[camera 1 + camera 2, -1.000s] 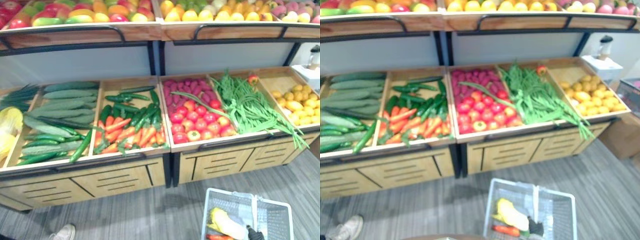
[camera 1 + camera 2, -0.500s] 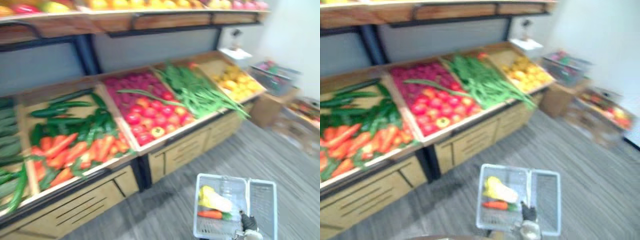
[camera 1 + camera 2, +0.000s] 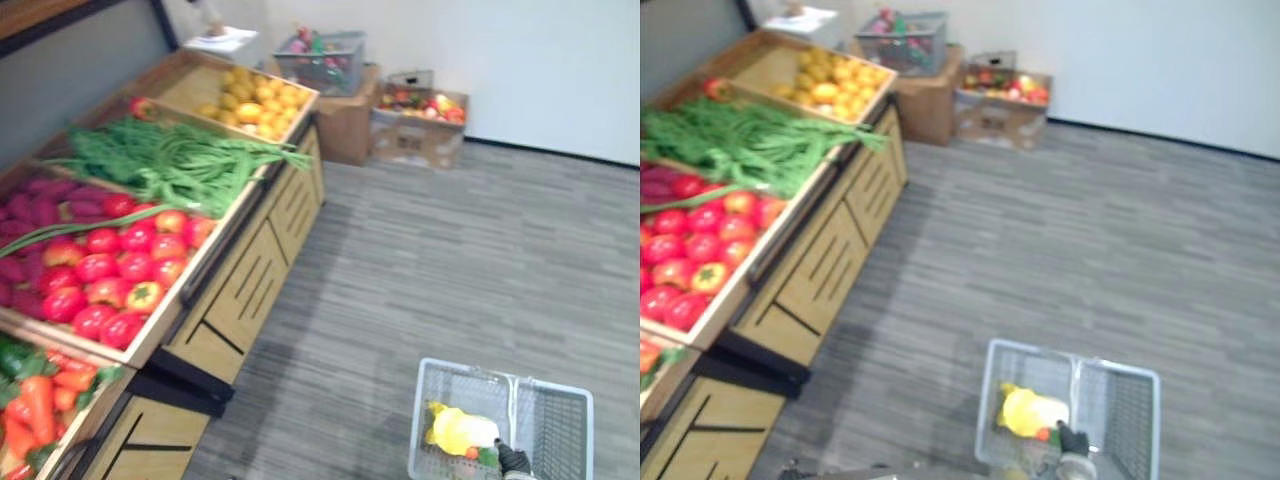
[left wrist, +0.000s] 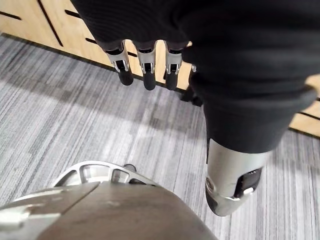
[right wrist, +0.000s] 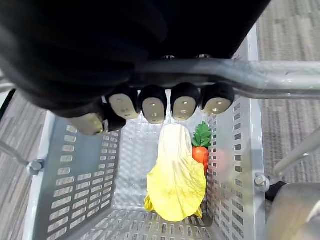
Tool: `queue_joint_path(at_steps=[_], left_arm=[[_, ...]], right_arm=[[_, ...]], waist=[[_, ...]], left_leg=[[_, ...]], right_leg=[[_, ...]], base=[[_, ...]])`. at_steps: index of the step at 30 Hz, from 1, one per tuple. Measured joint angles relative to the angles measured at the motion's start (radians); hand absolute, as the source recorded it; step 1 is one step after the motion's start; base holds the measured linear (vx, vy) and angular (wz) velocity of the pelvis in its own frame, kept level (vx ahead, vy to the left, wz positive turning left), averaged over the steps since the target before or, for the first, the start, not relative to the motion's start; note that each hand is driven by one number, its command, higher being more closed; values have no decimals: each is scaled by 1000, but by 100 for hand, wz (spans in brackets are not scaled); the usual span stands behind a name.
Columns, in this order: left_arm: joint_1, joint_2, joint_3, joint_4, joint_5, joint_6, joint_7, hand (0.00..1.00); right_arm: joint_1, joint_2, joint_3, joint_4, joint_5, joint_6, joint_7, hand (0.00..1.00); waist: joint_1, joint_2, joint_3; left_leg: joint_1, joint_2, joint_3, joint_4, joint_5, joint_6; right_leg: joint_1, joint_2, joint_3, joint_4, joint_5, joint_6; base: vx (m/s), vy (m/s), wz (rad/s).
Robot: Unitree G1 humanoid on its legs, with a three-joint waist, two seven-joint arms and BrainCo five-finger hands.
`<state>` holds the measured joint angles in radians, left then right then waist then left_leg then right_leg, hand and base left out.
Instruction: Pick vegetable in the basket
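A grey plastic basket (image 3: 556, 436) hangs low at my right side above the floor. My right hand (image 5: 153, 104) is shut on its metal handle (image 5: 282, 80); the hand's dark cover shows at the basket's near edge (image 3: 513, 461). Inside lie a pale yellow leafy cabbage (image 5: 175, 181) and an orange carrot with a green top (image 5: 200, 152); both also show from above, the cabbage (image 3: 460, 432) beside the carrot (image 3: 471, 452). My left hand (image 4: 145, 65) hangs over the grey floor by the stand's wooden front, fingers straight and holding nothing.
A wooden produce stand runs along my left with carrots (image 3: 38, 398), tomatoes (image 3: 110, 282), long green beans (image 3: 180, 165) and yellow fruit (image 3: 250, 100). Beyond its end stand cardboard boxes (image 3: 420, 125) and a grey crate of produce (image 3: 322, 60). Grey carpet (image 3: 470, 260) stretches to the right.
The whole picture has swung to the right, so the stand now lies at the left and open floor ahead. The basket stays in my right hand with the same contents.
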<state>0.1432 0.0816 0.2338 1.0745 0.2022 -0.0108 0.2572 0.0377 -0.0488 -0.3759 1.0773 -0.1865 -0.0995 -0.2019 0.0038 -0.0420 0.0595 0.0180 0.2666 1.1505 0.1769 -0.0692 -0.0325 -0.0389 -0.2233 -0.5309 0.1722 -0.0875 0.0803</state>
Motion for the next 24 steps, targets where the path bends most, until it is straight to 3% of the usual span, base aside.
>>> queue_joint_path(at_steps=[5, 6, 8, 9, 10, 12, 13, 14, 16, 17, 19, 24], left_arm=[[-20, 7, 14, -3, -3, 0, 11, 0], [-20, 0, 29, -9, -6, 0, 16, 0], [-14, -17, 46, -10, -44, -2, 32, 0], [-14, -26, 49, -12, -72, -5, 41, 0], [-13, -40, 51, -14, -85, -10, 48, 0], [-9, -56, 49, -18, -113, -28, 52, 0], [-11, -60, 48, -18, -113, -33, 52, 0], [-12, -56, 47, -18, -112, -35, 51, 0], [-36, -43, 37, -21, -102, -35, 51, 0], [-47, -33, 38, -22, -72, -35, 52, 0], [-52, -20, 36, -19, -19, -32, 56, 0], [-42, -9, -10, 1, 18, -30, 56, 0]], right_arm=[[7, 15, 14, 3, 11, -3, 6, 100], [7, 9, 23, 3, 11, -8, 10, 100], [8, -8, 32, 2, 10, -16, 11, 100], [6, -18, 30, -2, 10, -23, 12, 100], [1, -34, 26, 0, 11, -24, 12, 100], [1, -50, 11, 3, 13, -23, 12, 100], [1, -50, 7, 3, 16, -24, 12, 100], [1, -49, -2, 3, 28, -24, 12, 100], [-1, -39, -9, 10, 36, -24, 9, 100], [-16, -27, -9, 20, 37, -25, 8, 100], [-22, -7, -7, 20, 37, -31, 1, 100], [-19, -15, 34, 20, 36, -38, 0, 100]], waist=[[-20, 19, 7], [-21, 27, 14], [-20, 37, 30], [-19, 44, 34], [-14, 52, 36], [2, 65, 38], [-1, 72, 41], [-2, 71, 41], [-6, 64, 39], [-3, 42, 52], [0, 25, 56], [2, 24, 50]], left_leg=[[15, 153, -10, 254, -44, 0], [20, 193, -56, 326, -42, 0], [-6, 208, -251, 406, -20, 3], [-62, 160, -455, 417, -41, -22], [-72, 67, -616, 340, -81, -56], [-69, -73, -854, 166, -103, -66], [-69, -103, -920, 98, -88, -65], [-51, -114, -953, 69, -104, -82], [-54, -138, -997, 3, -133, -72], [-72, -155, -991, 0, -130, -67], [-79, -175, -985, -3, -129, -62], [-44, -194, -972, -48, -128, -57]], right_leg=[[60, 62, 51, -96, 8, 12], [72, 77, 87, -105, 8, 12], [81, 87, 164, -109, 7, 10], [73, 73, 217, -106, 11, 9], [56, 54, 262, -98, 16, 15], [29, 46, 353, -110, 39, 31], [23, 55, 376, -118, 46, 43], [19, 64, 391, -143, 53, 52], [15, 58, 401, -215, 101, 71], [2, 43, 407, -234, 128, 75], [-2, 26, 407, -244, 138, 83], [6, 19, 413, -250, 138, 84]], base=[[-80, -73, -47], [-144, -40, -83], [-113, -12, -106], [-64, 91, -110], [-57, 126, -133], [-56, 192, -127], [-47, 246, -92], [-7, 209, -49], [31, 158, -13], [0, 153, 0], [0, 121, 1], [59, 14, -7]])
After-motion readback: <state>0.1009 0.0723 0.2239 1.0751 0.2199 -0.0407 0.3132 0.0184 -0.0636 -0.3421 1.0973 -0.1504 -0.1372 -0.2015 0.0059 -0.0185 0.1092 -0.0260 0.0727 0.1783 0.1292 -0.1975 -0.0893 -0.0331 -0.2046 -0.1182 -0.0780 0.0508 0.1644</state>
